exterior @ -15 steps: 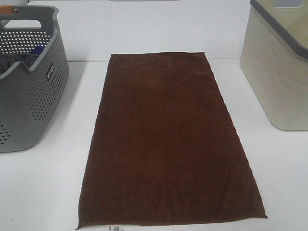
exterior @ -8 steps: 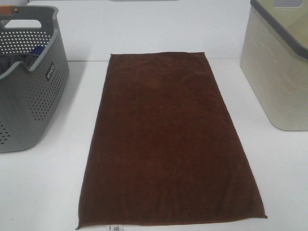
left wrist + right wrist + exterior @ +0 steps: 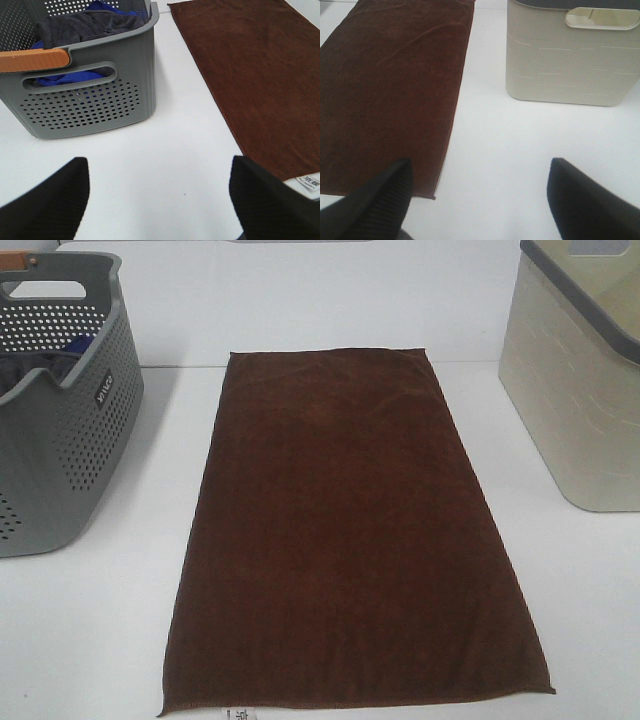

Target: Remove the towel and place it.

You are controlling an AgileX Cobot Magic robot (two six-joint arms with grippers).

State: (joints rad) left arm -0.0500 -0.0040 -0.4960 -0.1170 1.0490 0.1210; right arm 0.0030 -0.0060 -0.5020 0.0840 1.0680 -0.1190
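The dark brown towel [image 3: 350, 530] lies spread flat on the white table, lengthwise from far to near, with a small white tag [image 3: 308, 180] at its near edge. It also shows in the left wrist view [image 3: 260, 75] and the right wrist view [image 3: 390, 90]. Neither gripper shows in the high view. My left gripper [image 3: 157, 200] is open and empty over bare table, between the grey basket and the towel. My right gripper [image 3: 477, 197] is open and empty over bare table, beside the towel's near right corner.
A grey perforated basket [image 3: 60, 430] stands at the left, holding dark grey and blue fabric [image 3: 90, 25], with an orange handle [image 3: 32, 60]. A beige basket with a dark rim [image 3: 580, 380] stands at the right. A white surface continues flat behind the towel.
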